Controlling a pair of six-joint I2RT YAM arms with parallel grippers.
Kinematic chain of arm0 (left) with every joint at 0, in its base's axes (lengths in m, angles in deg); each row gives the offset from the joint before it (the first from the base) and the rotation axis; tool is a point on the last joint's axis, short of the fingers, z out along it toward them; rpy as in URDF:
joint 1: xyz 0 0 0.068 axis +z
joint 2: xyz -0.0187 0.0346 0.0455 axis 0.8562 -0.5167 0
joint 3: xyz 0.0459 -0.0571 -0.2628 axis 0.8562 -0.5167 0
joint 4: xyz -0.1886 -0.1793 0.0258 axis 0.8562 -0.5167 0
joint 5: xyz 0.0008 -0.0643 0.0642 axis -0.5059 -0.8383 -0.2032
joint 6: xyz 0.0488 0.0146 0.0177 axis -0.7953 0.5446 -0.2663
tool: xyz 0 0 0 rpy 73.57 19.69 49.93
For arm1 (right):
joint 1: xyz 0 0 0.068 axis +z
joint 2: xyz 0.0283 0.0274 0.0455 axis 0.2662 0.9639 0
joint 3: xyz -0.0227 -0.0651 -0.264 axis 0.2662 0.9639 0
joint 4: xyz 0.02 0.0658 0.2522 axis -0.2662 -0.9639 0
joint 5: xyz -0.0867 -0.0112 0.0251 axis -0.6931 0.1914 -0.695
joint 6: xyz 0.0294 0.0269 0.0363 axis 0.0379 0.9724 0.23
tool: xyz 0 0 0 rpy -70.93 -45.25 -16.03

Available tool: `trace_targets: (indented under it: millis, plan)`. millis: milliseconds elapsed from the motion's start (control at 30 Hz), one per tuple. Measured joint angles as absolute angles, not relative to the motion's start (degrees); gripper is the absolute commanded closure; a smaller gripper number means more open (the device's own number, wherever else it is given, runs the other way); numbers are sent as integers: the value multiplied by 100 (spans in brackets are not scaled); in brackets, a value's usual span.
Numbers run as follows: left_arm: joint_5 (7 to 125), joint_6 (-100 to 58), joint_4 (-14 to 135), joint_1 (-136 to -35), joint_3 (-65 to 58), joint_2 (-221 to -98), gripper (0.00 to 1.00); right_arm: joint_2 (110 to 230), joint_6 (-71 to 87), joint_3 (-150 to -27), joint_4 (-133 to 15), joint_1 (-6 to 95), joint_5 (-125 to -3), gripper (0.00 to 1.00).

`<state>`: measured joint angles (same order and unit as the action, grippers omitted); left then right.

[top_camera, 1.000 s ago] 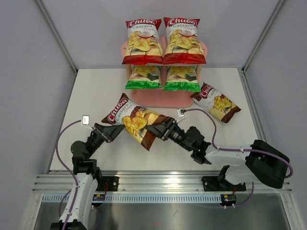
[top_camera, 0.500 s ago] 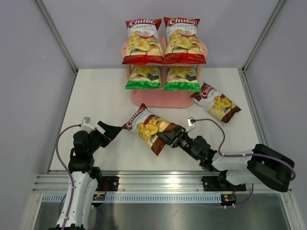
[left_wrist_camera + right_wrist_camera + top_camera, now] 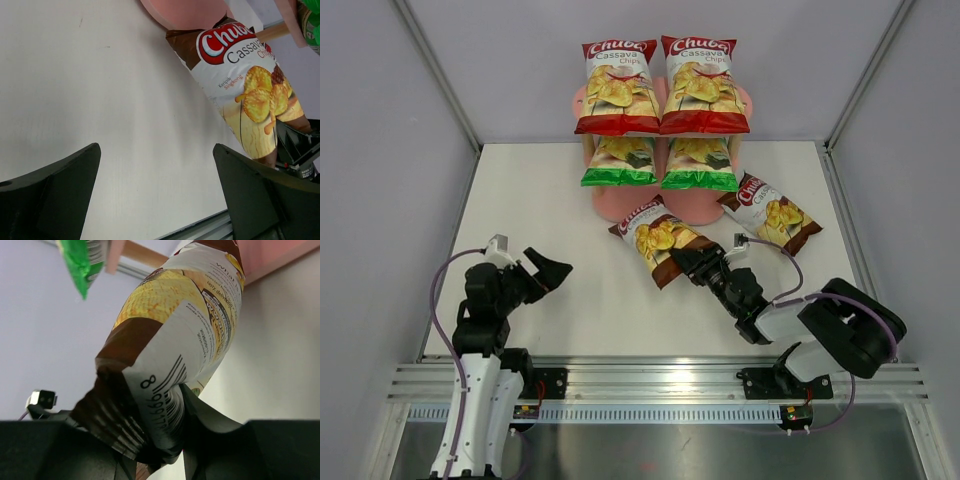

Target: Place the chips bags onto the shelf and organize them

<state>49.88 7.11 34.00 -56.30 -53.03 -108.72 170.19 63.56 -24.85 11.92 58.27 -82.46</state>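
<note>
My right gripper (image 3: pixel 690 262) is shut on the bottom seam of a dark brown chips bag (image 3: pixel 658 240), whose top reaches the pink shelf's bottom board (image 3: pixel 620 210). The same bag shows in the left wrist view (image 3: pixel 245 90) and the right wrist view (image 3: pixel 175 340). My left gripper (image 3: pixel 552 270) is open and empty at the table's left. Two red bags (image 3: pixel 617 88) stand on the shelf's top board and two green bags (image 3: pixel 619 160) on the middle one. A second brown bag (image 3: pixel 772 213) lies flat on the table to the shelf's right.
The white table (image 3: pixel 520 200) is walled by grey panels on left, back and right. A metal rail (image 3: pixel 660 385) runs along the near edge.
My right gripper has carried the brown bag up and right, from the table's middle to the shelf's foot. My left gripper drew back left.
</note>
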Motion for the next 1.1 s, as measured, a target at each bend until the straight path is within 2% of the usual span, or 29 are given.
trace_targets:
  millis: [300,833,1100]
  plan:
    - [4573,414,3120,-5630,-5108,-10944,1,17902,6478,-2780,1323,5494,-8115,70]
    - [4234,158,3048,-5630,-4752,-11064,1,18322,6522,-3339,1362,5186,-8088,70]
    - [4236,10,2784,-5630,-4389,-11134,1,18709,6563,-3573,1491,5125,-8156,61]
